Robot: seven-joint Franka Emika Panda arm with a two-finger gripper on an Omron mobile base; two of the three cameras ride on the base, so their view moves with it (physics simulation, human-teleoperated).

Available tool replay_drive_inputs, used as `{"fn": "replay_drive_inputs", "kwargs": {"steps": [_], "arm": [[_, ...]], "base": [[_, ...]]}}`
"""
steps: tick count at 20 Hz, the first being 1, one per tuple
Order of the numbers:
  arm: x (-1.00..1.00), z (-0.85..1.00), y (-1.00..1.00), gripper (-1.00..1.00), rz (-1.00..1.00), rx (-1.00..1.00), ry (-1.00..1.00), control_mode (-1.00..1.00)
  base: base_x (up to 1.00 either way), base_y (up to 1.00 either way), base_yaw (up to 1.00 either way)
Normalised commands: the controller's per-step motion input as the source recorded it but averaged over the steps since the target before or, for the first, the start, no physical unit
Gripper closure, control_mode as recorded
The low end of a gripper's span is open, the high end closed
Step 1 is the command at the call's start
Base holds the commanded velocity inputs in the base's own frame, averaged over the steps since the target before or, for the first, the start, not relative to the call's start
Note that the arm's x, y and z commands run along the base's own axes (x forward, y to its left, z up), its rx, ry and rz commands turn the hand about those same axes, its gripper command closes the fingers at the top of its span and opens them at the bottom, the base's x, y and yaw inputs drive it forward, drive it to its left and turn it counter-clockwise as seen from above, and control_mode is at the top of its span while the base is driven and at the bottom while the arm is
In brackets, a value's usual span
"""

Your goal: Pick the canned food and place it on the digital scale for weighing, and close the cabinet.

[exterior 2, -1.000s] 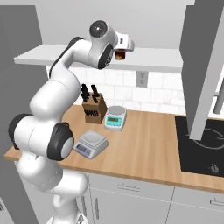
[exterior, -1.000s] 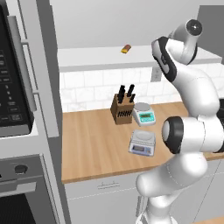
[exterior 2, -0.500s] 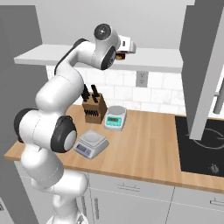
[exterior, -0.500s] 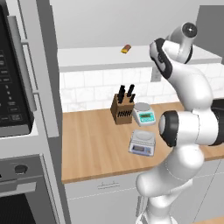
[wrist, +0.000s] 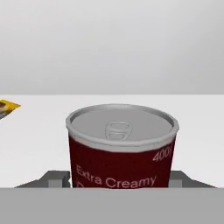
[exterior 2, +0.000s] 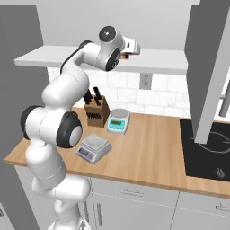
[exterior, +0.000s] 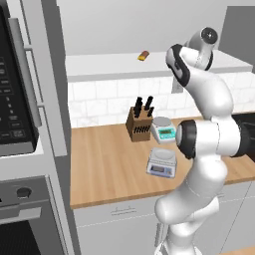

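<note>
**Can between the fingers on the cabinet shelf**

Pale grey kitchen walls and a wooden counter framed the scene, with the arm reaching high to the white shelf of the open cabinet [exterior 2: 211,67]. The gripper [wrist: 118,177] sat level with the shelf floor, its two fingertips [wrist: 54,176] showing just to either side of the canned food [wrist: 121,146]. In the hand view the can stood upright, its long axis vertical and its pull-tab lid facing up, dead ahead of the hand and centred between the fingers. The jaws stood about a can's width apart; whether the pads were pressing on the can or only flanking it could not be told. In the right base view the can [exterior 2: 126,55] appeared as a small dark shape just beyond the hand on the shelf.

A small yellow packet [exterior: 144,55] lay on the same shelf, well off to the can's side. Below the can, on the counter [exterior 2: 148,152], the digital scale [exterior 2: 94,147] sat near the front edge, with the white scale [exterior 2: 118,120] and a knife block [exterior 2: 97,111] behind it toward the tiled wall. The cabinet door [exterior 2: 211,67] hung open to the right of the can.

The likely step was securing the can before lifting it out and down to the scale.
</note>
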Motion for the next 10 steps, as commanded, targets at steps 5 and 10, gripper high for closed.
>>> {"fn": "replay_drive_inputs", "kwargs": {"steps": [5, 10], "arm": [[0.08, -0.05, 0.0, 1.0, 0.0, 0.0, 0.0, -1.0], [-0.37, -0.3, 0.0, 1.0, 0.02, 0.01, -0.16, -1.0]], "base": [[0.0, 0.0, 0.0], [0.0, 0.0, 0.0]]}}
